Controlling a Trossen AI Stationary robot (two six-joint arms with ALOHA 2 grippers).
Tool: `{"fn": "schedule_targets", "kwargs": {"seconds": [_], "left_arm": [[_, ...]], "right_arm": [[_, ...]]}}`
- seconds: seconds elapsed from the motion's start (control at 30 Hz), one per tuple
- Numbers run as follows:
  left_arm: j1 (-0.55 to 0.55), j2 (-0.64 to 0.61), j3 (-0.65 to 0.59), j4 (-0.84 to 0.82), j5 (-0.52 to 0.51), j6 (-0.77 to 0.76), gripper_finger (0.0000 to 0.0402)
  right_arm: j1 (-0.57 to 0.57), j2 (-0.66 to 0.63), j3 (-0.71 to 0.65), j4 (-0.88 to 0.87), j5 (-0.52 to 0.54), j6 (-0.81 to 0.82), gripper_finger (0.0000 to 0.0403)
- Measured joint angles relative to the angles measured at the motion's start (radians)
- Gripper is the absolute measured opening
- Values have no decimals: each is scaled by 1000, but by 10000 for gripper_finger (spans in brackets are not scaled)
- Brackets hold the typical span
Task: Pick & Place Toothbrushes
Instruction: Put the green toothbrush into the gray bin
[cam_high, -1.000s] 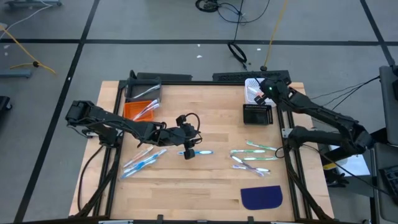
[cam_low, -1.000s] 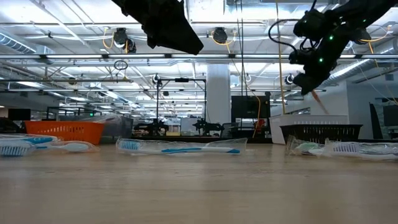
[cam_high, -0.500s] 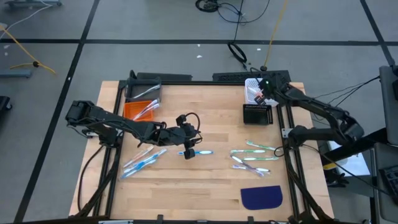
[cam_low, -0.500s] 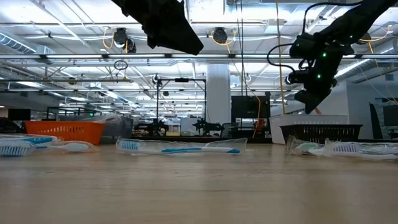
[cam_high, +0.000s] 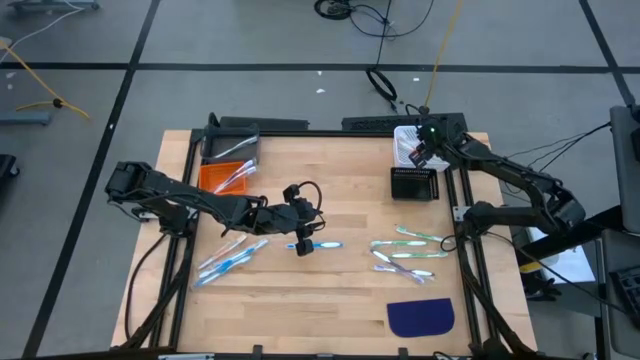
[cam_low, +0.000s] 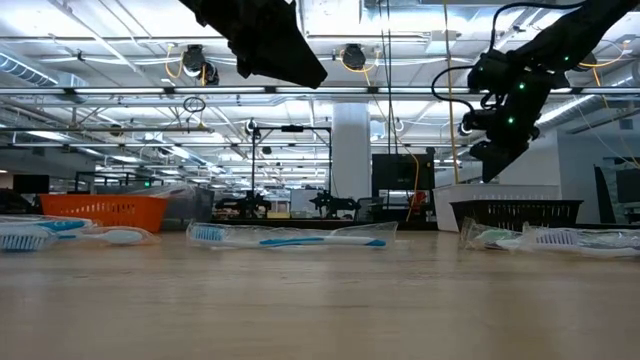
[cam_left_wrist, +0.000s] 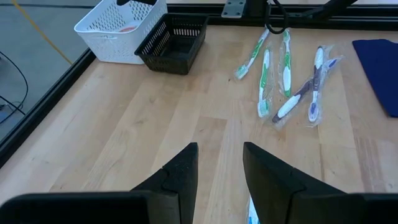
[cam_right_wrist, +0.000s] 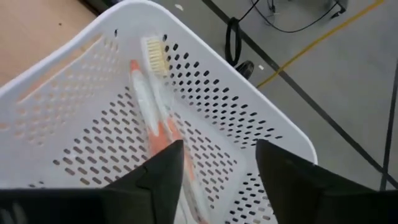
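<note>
My right gripper (cam_right_wrist: 217, 149) stands open over the white basket (cam_right_wrist: 205, 37) at the table's far right (cam_high: 405, 143). An orange-and-white toothbrush (cam_right_wrist: 152, 118) lies on the basket's floor, clear of the fingers. My left gripper (cam_left_wrist: 219, 152) hangs open over the middle of the table (cam_high: 303, 238), high above a blue toothbrush (cam_high: 318, 245) that lies flat on the wood. Several more toothbrushes lie at the right (cam_high: 408, 250) and at the left (cam_high: 230, 258).
A black basket (cam_high: 414, 184) stands just in front of the white one. An orange basket (cam_high: 222, 177) and a grey bin (cam_high: 232, 148) with toothbrushes stand at the far left. A dark blue mat (cam_high: 420, 317) lies at the near right.
My right gripper has moved down, over the white basket. It has let go of the orange-and-white toothbrush, which no longer shows below its fingers and lies in the basket.
</note>
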Motion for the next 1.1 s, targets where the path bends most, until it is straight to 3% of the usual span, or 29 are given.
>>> {"fn": "schedule_targets", "kwargs": {"seconds": [0.2,0.43,0.77,1.1], "left_arm": [[0,0,0,0,0,2,129],[1,0,0,0,0,5,129],[1,0,0,0,0,4,129],[1,0,0,-1,0,4,129]], "right_arm": [[40,-35,0,-23,-20,50,206],[146,-183,0,-143,-241,139,194],[388,-290,0,-410,-415,318,181],[681,-281,0,-552,-421,517,171]]}}
